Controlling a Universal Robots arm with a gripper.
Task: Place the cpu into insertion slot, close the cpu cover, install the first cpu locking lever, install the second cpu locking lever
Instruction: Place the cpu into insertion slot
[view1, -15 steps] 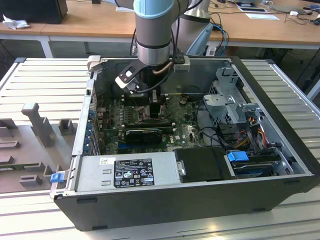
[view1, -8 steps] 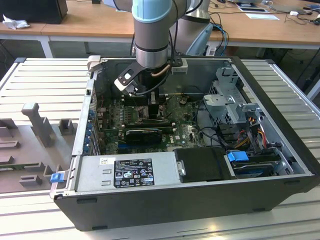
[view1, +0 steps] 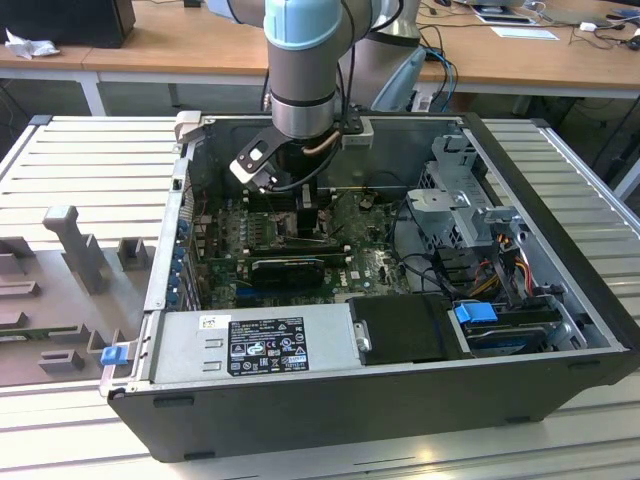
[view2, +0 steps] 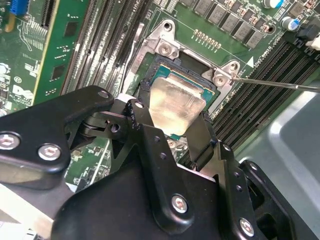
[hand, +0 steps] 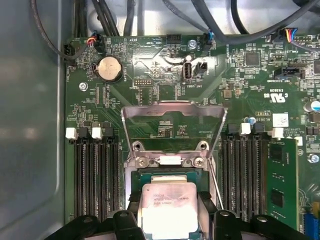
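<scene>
The cpu, a small square chip with a pale silver face, lies level over the insertion slot, with my gripper shut on two opposite edges. In the first wrist view the cpu sits between the black fingers inside the slot's silver rim. Beyond the slot, the cpu cover stands swung open, a silver frame with a square window. A thin wire locking lever stands loose beside the slot. In the exterior view my gripper reaches down into the open computer case.
Long black memory slots flank the slot on both sides, one holding a green module. A grey power supply box, a black card, a metal drive cage and cables crowd the case.
</scene>
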